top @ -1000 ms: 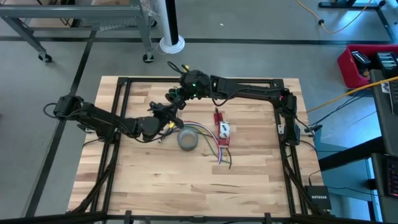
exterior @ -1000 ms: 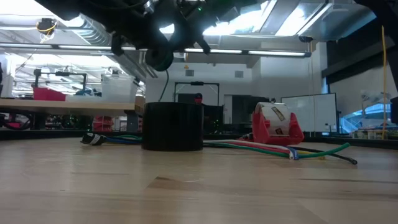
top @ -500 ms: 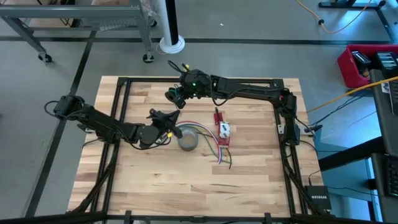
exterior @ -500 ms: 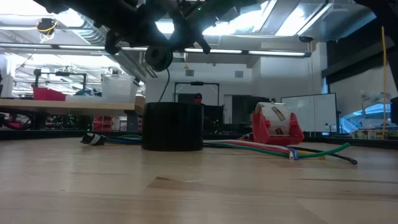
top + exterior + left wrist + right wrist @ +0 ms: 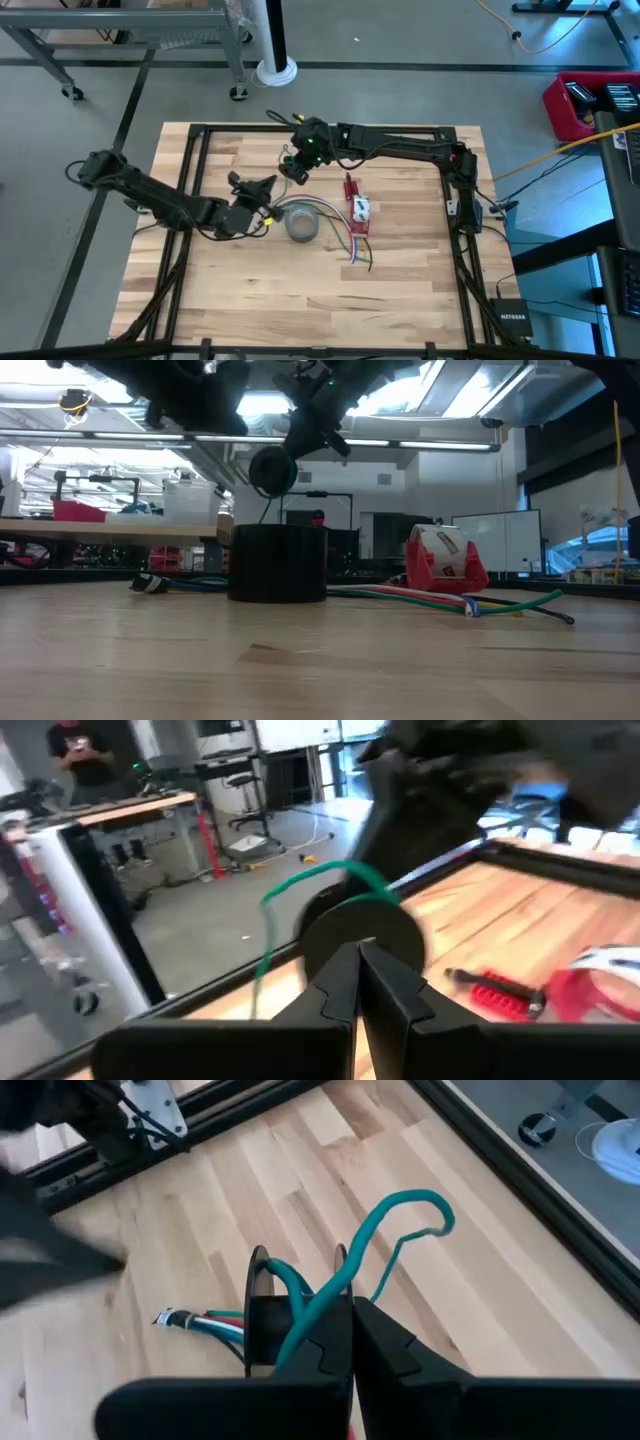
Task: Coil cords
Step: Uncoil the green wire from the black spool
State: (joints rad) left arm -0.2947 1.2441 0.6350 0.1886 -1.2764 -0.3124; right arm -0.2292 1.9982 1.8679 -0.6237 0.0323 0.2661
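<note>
Black spool of green thin cord (image 5: 330, 1285) clamped in closed right pincer (image 5: 297, 163), raised near worktop's (image 5: 300, 290) far edge; left pincer (image 5: 262, 206) closed, empty. Mid-winding; next, probably another loop.

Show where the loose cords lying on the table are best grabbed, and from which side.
Grip the cords at their free ends, past the red tape dispenser, coming straight down from above. They lie flat on the table there, fanned out and clear of the grey tape roll, which crowds their middle.
</note>
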